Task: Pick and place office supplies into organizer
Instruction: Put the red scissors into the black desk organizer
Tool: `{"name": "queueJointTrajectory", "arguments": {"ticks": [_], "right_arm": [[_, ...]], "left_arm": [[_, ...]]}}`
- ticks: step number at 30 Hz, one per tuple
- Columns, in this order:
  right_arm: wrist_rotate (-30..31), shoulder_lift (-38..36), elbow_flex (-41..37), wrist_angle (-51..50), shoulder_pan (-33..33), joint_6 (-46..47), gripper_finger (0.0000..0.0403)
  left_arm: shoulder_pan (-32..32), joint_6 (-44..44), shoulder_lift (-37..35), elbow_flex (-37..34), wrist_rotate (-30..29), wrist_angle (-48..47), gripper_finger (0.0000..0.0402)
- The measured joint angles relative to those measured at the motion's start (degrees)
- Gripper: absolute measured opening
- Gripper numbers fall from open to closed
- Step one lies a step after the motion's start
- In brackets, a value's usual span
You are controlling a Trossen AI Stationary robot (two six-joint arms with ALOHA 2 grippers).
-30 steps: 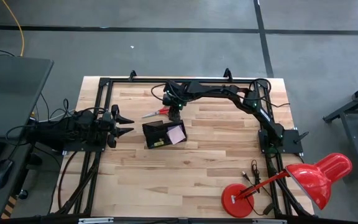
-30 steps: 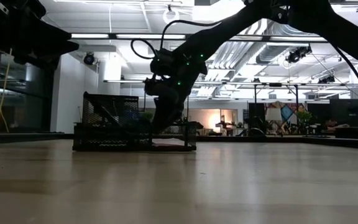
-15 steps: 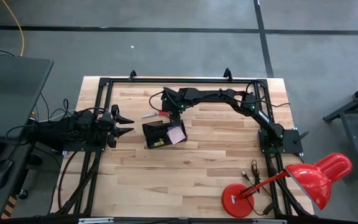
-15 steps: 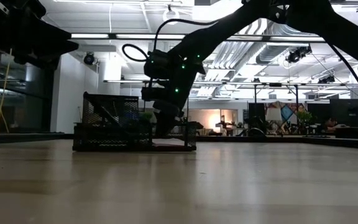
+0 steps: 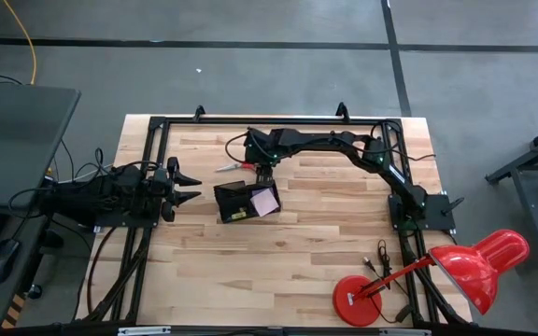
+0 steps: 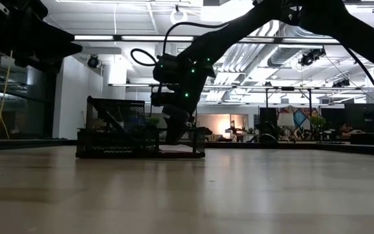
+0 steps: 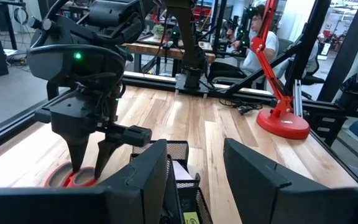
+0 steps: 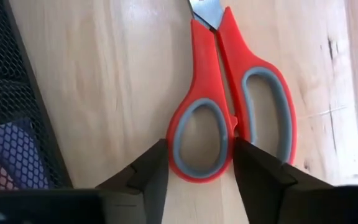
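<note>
1. The table [image 5: 297, 271] is a pale wooden top with a black frame along its edges. A red lamp [image 5: 470, 266] stands at the near right corner.
2. The right arm [image 5: 344, 145] reaches from the right edge across the far half of the table. Half a second ago its wrist sat slightly nearer the left edge and the scissors' blades were more covered. A second ago the wrist was further back toward the far edge.
3. The left arm [image 5: 110, 191] waits at the left edge. Its tool [image 5: 187, 187] is spread open, holds nothing, and has not moved.
4. The organizer [image 5: 244, 201] is a black mesh box near the middle of the table, just on the near side of the right tool. A pink pad [image 5: 265, 200] lies in its right-hand compartment.
5. The scissors [image 8: 232, 106] lie flat on the table just beyond the organizer's far side, closed. Their long axis runs roughly along the far edge. The blades point toward the left edge and the red handles toward the right.
6. The right tool [image 8: 197, 165] is down over the handle end, its fingers [image 8: 148, 168] partly open. They straddle one handle loop without clamping it.
</note>
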Motion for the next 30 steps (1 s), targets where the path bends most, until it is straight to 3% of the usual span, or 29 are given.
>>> {"name": "queueJointTrajectory", "arguments": {"ticks": [11,16,19,30], "right_arm": [[-0.69,0.17,-0.07,-1.13,1.15,2.17,0.0011],[-1.54,0.11,-0.07,-1.82,2.36,4.1,0.0028],[-0.87,0.09,-0.07,-1.91,2.83,4.09,0.0014],[16.52,-0.1,-0.04,-2.47,5.62,-0.71,0.0007]], "left_arm": [[-0.01,-0.85,0.0,0.0,0.02,-0.04,0.0145],[0.0,-0.87,0.0,0.0,0.02,-0.04,0.0145],[-0.01,-0.87,0.0,0.0,0.02,-0.02,0.0145],[0.0,-0.87,0.0,0.0,0.02,-0.02,0.0145]]}}
